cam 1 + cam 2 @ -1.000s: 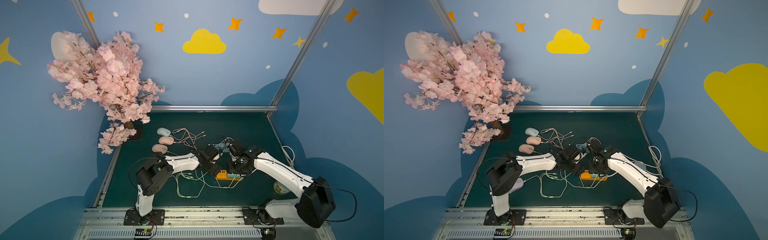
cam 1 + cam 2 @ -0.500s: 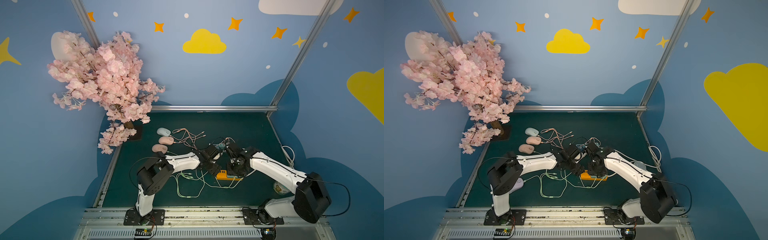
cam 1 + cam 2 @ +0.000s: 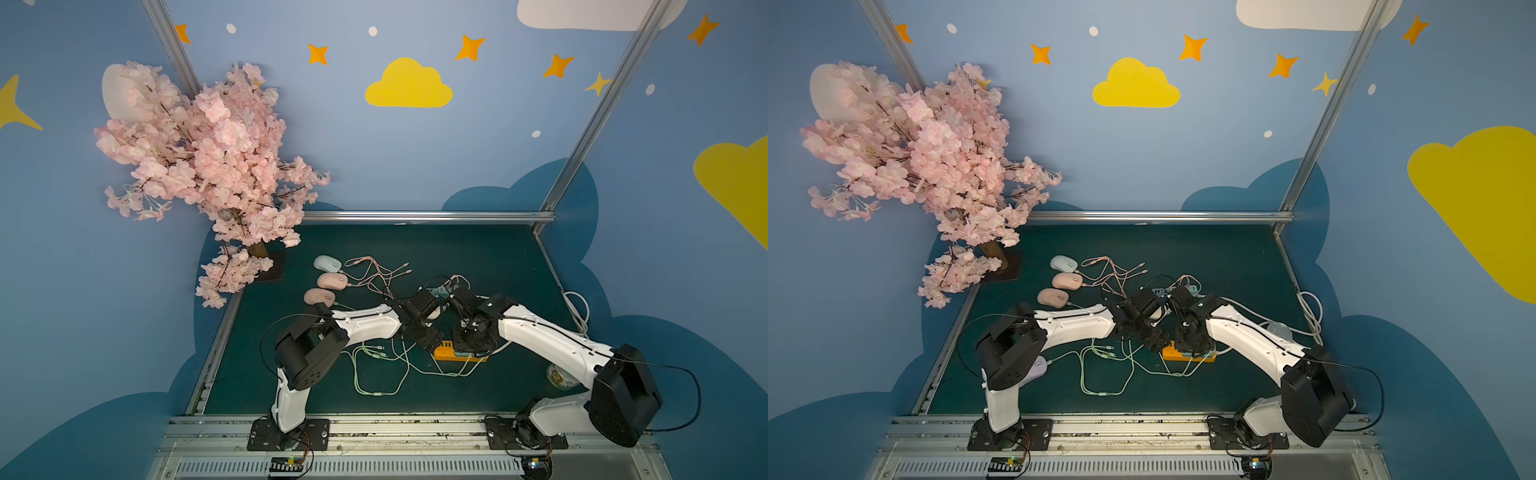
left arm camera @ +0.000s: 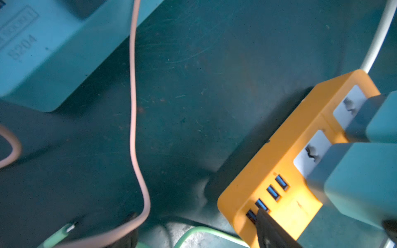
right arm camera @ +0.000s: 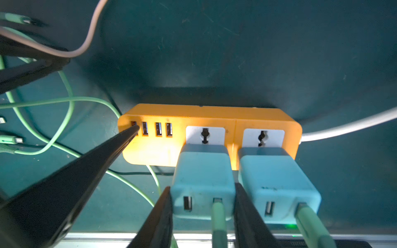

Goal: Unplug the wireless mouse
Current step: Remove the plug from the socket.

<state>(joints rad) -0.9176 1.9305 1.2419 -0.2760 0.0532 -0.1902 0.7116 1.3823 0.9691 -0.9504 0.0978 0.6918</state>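
An orange power strip point(image 5: 210, 116) point(image 3: 445, 345) point(image 3: 1172, 352) lies on the green mat with two teal chargers in its sockets. My right gripper point(image 5: 203, 186) point(image 3: 471, 338) is shut on the teal charger point(image 5: 203, 171) nearer the USB ports, one finger on each side. A green cable point(image 5: 218, 214) is plugged into that charger. My left gripper point(image 4: 196, 214) point(image 3: 430, 338) is open; one fingertip point(image 5: 131, 133) rests on the strip's USB end. A lilac mouse point(image 3: 1038, 368) with a green lead lies by the left arm's base. I cannot trace which cable is its own.
The second teal charger point(image 5: 277, 182) stands tight beside the held one. A teal power strip and pink cable point(image 4: 133, 107) lie nearby. Three more mice point(image 3: 326, 283) sit at the back left by the blossom tree point(image 3: 208, 166). A can point(image 3: 559, 378) stands at the right.
My right gripper's jaws have narrowed onto the teal charger, and the right arm has shifted slightly left. The left arm has held still.
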